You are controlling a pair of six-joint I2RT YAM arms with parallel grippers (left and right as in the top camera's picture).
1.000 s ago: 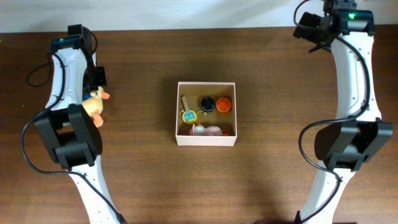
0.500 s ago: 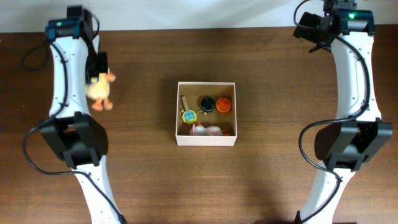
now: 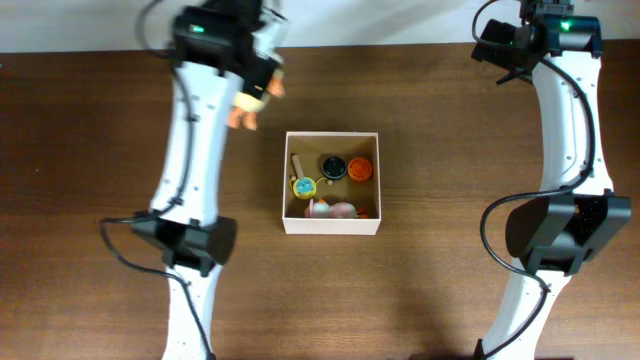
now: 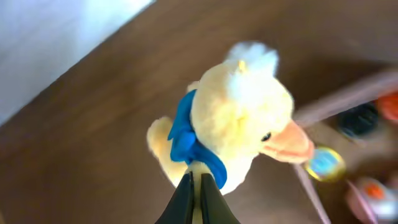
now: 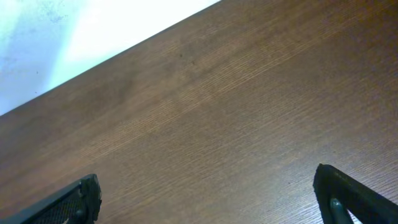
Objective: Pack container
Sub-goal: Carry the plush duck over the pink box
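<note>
Holding the duck [image 3: 250, 95] at ten o'clock of the container [image 3: 331, 226]

Overhead: the container sits mid-way on the table [image 3: 450, 150] of dark brown wood, small toys [image 3: 332, 168] inside; a white wall [image 3: 380, 20] edges twelve o'clock. Left wrist: the left gripper [image 4: 200, 182] is clenched on the duck's underside. Right wrist: the right gripper [image 5: 206, 180] gapes, released, over wood; wall at eleven o'clock.
</note>
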